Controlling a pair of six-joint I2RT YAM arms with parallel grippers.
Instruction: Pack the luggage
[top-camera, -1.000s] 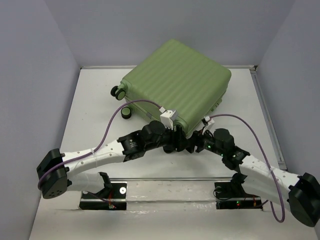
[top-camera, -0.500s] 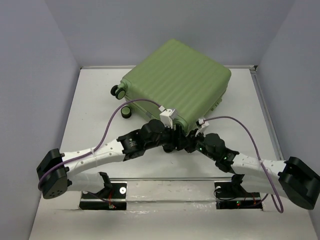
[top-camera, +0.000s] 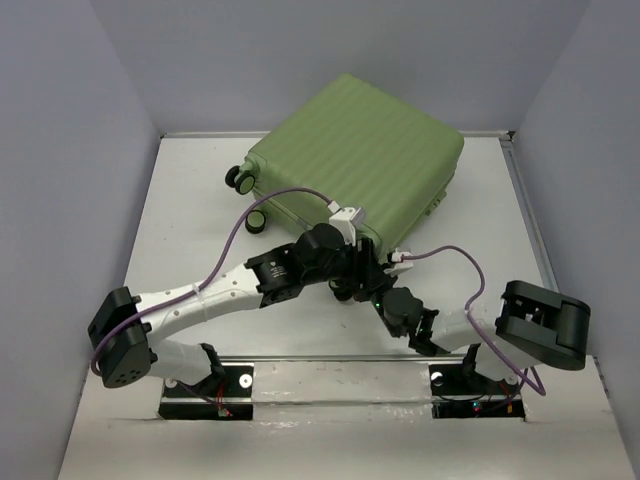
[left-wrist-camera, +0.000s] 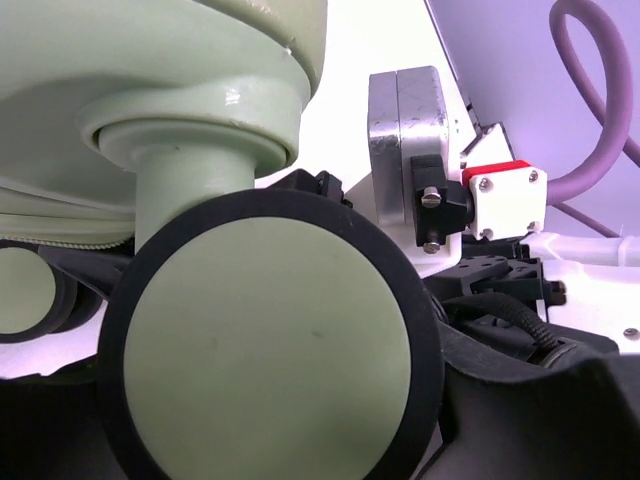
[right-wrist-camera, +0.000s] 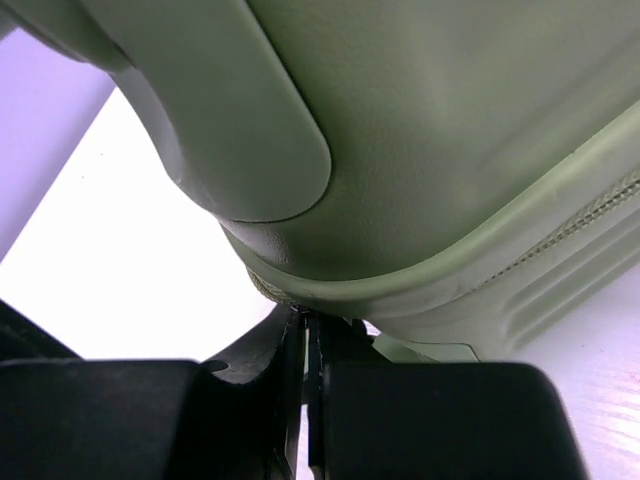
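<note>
WHITE TABLE (top-camera: 190, 200), FAR MIDDLE: the luggage (top-camera: 360, 150) lies flat and zipped shut, ribbed shell up, turned on the diagonal. We judge it by far the heaviest thing here. It is a stiff hard shell, smooth and probably slippery under narrow fingers, and too wide for either gripper to span, so it should slide or pivot on the table sooner than lift. The holds we would trust are its fittings: a wheel stem, the lip along the zip, a pull tab.

Its wheeled end faces near-left, so we take the long axis to run from there toward the far right. The top view foreshortens it, though, and the shell looks nearly square.

Both arms reach in to the near corner. The left gripper (top-camera: 350, 275) is at a wheel (left-wrist-camera: 270, 340) that fills its wrist view, green hub toward the lens. We cannot tell whether the fingers clamp that wheel or merely stand around it. The right gripper (right-wrist-camera: 305, 335) sits under the corner's overhang with its jaws pressed together, only a hairline between them, just below the zipper seam (right-wrist-camera: 590, 215). We cannot make out whether a tab is pinched there.

More wheels (top-camera: 240, 180) show at the left corner.
</note>
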